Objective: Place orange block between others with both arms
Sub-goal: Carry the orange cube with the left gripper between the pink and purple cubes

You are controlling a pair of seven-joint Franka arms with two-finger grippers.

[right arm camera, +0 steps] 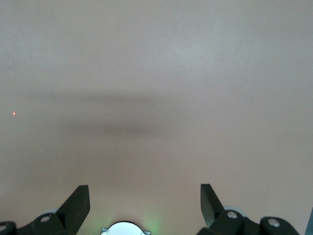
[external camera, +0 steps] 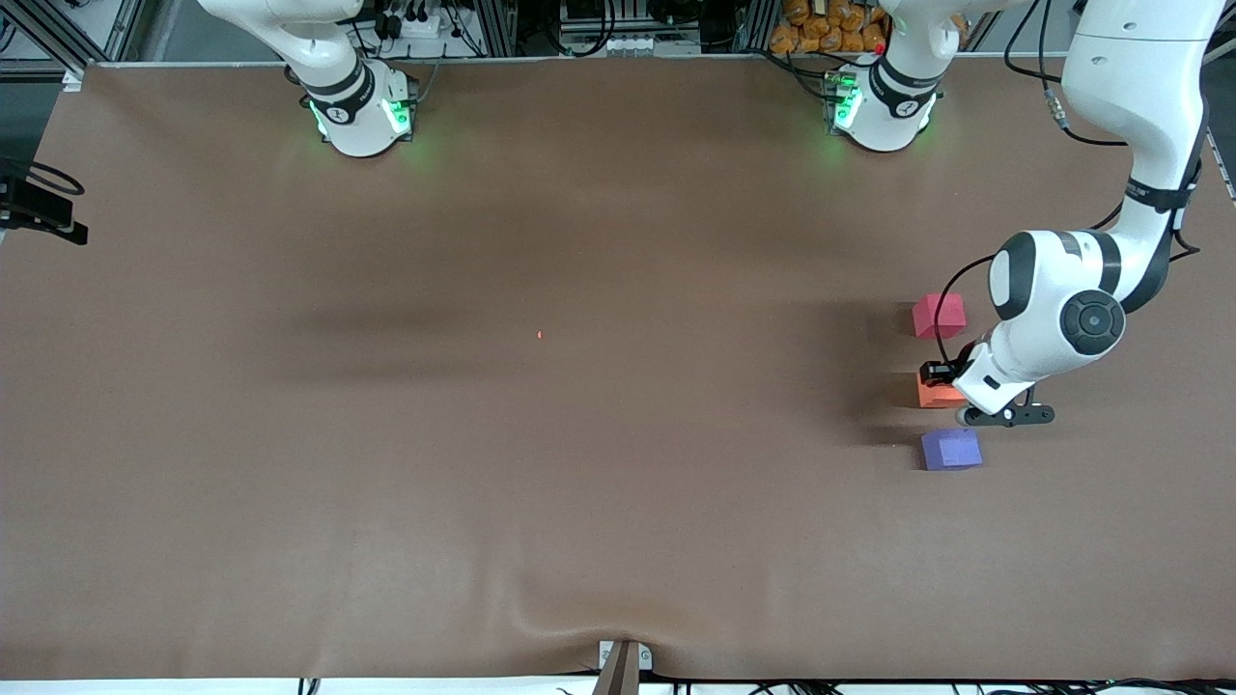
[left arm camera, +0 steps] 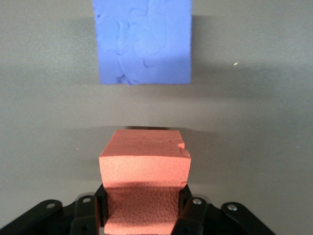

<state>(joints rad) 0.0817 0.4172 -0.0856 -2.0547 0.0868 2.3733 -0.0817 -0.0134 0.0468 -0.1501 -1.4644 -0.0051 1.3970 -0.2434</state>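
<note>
1. Orange foam is pinched tight in the left gripper (left arm camera: 142, 215): it holds the orange block (external camera: 935, 391) low between the red-pink cube (external camera: 939, 315) and the purple cube (external camera: 951, 450).
2. White left arm (external camera: 1057, 319) bends down from its base to that end of the brown table (external camera: 483, 434).
3. Over bare table, the right gripper (right arm camera: 144, 203) waits with its fingers wide apart, holding nothing.

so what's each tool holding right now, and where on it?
The left tool is shut on the orange block, fingers clamping two opposite side faces at one end. The right tool is open and holds nothing.
</note>
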